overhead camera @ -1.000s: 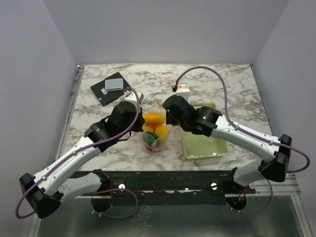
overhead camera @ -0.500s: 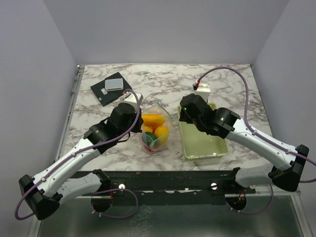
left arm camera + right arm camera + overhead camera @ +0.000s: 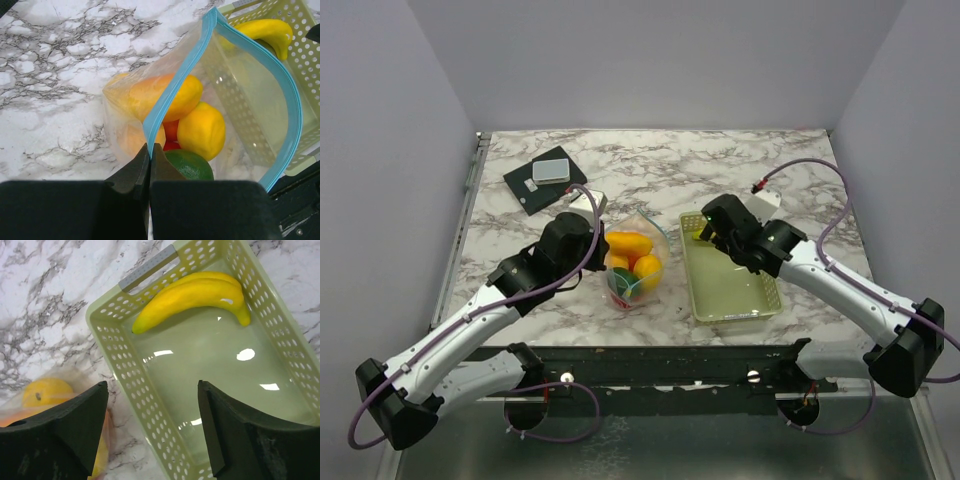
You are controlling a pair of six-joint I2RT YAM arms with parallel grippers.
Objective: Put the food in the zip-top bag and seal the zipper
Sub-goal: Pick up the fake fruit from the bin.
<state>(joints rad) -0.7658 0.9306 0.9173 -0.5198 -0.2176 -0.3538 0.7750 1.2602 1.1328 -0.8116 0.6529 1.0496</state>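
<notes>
The zip-top bag (image 3: 638, 265) stands on the marble with its mouth open. My left gripper (image 3: 149, 148) is shut on the left side of its light blue zipper (image 3: 176, 84). Food lies inside the bag: an orange-yellow fruit (image 3: 165, 97), a lemon (image 3: 201, 131), a green piece (image 3: 192, 166) and a bit of red apple (image 3: 171, 129). One yellow banana (image 3: 195, 292) lies at the far end of the pale green basket (image 3: 116, 345). My right gripper (image 3: 151, 390) hangs open and empty over the basket's left wall, and in the top view this right gripper (image 3: 706, 236) is above the basket's far end.
The basket (image 3: 735, 300) sits right of the bag, close to the table's front edge. A black pad with a grey device (image 3: 545, 178) lies at the back left. Side walls close the table in on left and right.
My right gripper has pulled away from the bag's mouth, moved right over the basket and opened wider. The left gripper has kept its hold on the zipper.
</notes>
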